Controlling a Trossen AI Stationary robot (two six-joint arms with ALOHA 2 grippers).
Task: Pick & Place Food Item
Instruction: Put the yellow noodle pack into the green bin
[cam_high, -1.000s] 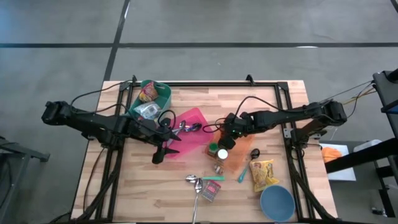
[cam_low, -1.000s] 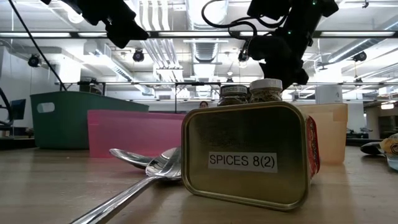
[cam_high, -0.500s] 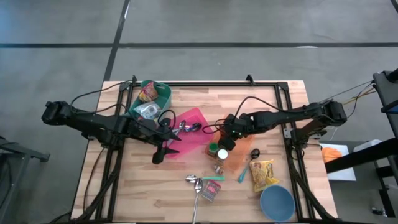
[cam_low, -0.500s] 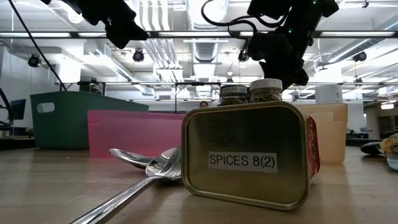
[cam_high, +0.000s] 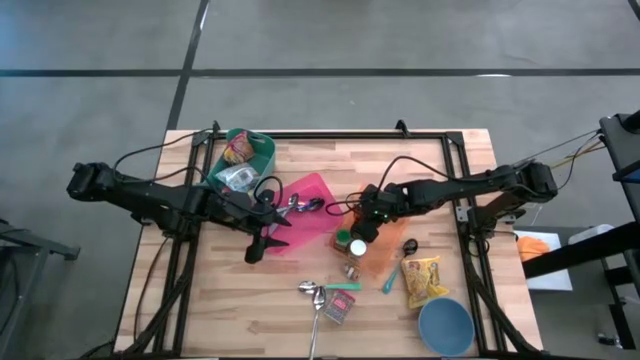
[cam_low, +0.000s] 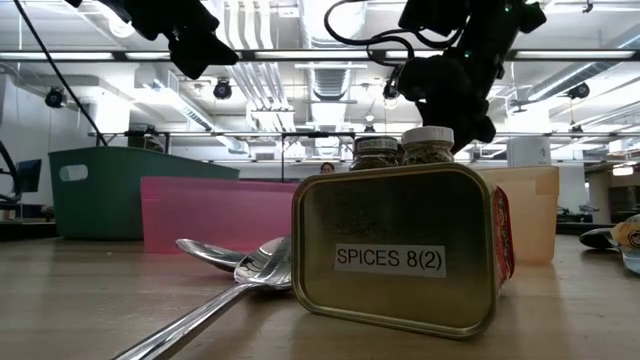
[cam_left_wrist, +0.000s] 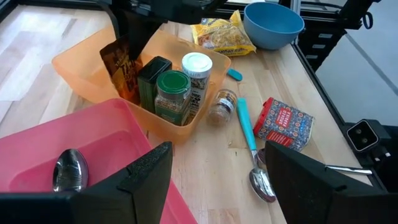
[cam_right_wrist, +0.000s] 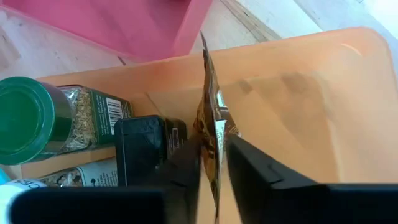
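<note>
A brown food packet (cam_right_wrist: 210, 109) stands on edge in the orange bin (cam_right_wrist: 311, 93), beside a black tin (cam_right_wrist: 140, 152) and a green-lidded spice jar (cam_right_wrist: 28, 112). My right gripper (cam_right_wrist: 214, 149) comes down over the bin (cam_high: 372, 255), its fingers close on either side of the packet's upper edge. From the left wrist the packet (cam_left_wrist: 121, 68) shows at the bin's near left side. My left gripper (cam_left_wrist: 214, 183) hangs open over the pink bin (cam_high: 305, 205), holding nothing. My right gripper has the packet's upper edge (cam_right_wrist: 208, 127) between its two fingers, which stand only a narrow gap apart. They come from above, slanting down, one on each face. The packet stands upright with its lower end down in the orange bin.
A white-lidded jar (cam_left_wrist: 197, 68) also stands in the orange bin. On the table lie a small jar (cam_left_wrist: 221, 106), a teal spoon (cam_left_wrist: 244, 124), a red spice tin (cam_left_wrist: 286, 121), a yellow bag (cam_left_wrist: 221, 34) and a blue bowl (cam_left_wrist: 273, 22). A green bin (cam_high: 245, 160) stands far left.
</note>
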